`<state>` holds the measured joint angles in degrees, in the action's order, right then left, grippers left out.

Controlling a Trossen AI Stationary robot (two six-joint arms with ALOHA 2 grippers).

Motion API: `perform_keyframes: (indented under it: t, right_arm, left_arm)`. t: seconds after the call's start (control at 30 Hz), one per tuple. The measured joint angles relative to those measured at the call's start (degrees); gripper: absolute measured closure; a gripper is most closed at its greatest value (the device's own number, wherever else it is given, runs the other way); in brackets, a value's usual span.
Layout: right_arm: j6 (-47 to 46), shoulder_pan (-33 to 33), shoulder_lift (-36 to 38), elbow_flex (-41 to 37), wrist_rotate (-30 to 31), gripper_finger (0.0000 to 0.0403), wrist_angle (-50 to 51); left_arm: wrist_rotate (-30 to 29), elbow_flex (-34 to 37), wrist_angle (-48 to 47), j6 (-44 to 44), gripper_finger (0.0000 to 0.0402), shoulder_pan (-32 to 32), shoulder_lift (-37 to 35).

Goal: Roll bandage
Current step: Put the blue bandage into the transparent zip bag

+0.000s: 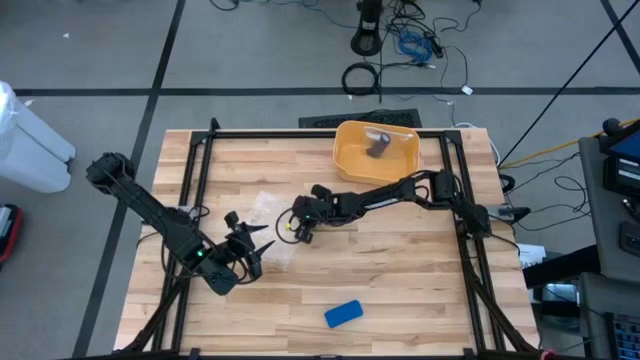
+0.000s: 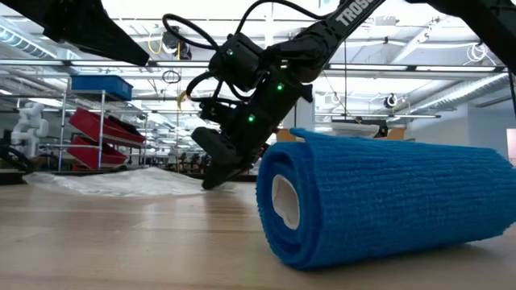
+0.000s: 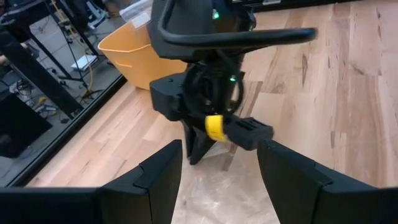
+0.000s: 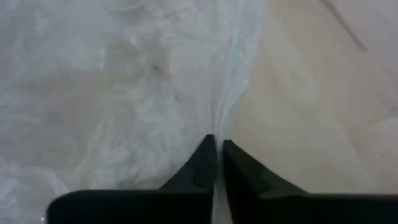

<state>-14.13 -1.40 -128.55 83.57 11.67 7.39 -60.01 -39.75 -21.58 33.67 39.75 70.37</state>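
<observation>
Worktop (image 1: 400, 290) front right lay bare, open to pass. Blue roll (image 1: 343, 313) lay alone near front edge, well apart from both arms. Clear film (image 1: 268, 215) covered centre-left patch; right end effector (image 1: 300, 232) pinched its edge, left end effector (image 1: 244, 240) gaped just beside. Yellow bin (image 1: 352, 158) blocked rear centre. Black frame rails (image 1: 200, 170) hemmed both sides.

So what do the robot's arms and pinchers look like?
Both arms are black and jointed, with black cables looping along them. The right arm carries white lettering, small green lights near the wrist and a yellow piece by the right gripper. The left gripper has two flat, dark, wedge-shaped fingers. The right one's fingers are thin and pointed.
</observation>
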Motion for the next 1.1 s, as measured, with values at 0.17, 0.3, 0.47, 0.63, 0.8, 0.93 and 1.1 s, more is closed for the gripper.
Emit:
perform_keyframes:
  t: [0.17,0.3,0.47,0.63,0.8,0.93,1.1]
  right_arm:
    - [2.87,3.16,1.99,-0.30,8.19,0.0401,5.09]
    - [7.49,8.17,4.78,-0.63,17.44,0.0402,11.65]
    - [11.76,16.34,8.29,-0.49,33.43,0.0403,16.26]
    - [15.91,24.59,9.79,-0.47,48.64,0.0403,17.24]
    - [25.95,30.80,9.42,-1.34,65.48,0.0403,17.85]
    - [30.72,32.38,9.47,-2.17,69.25,0.0403,18.41]
    - [36.28,32.36,9.51,-2.97,68.16,0.0403,18.31]
  left_arm:
    - [0.02,0.00,-0.04,-1.13,0.0187,0.02,0.00]
    - [0.07,0.00,-0.02,1.12,0.0187,0.02,0.00]
    - [0.13,0.00,0.08,3.55,0.0187,0.02,0.00]
    - [0.11,0.00,1.00,6.31,0.0187,-0.03,0.00]
    - [0.25,0.00,7.62,6.23,0.0187,-0.35,0.00]
    - [2.45,-0.02,17.10,-2.72,0.0187,-0.81,0.00]
    - [5.20,-0.09,27.56,-16.30,0.0187,-0.74,0.71]
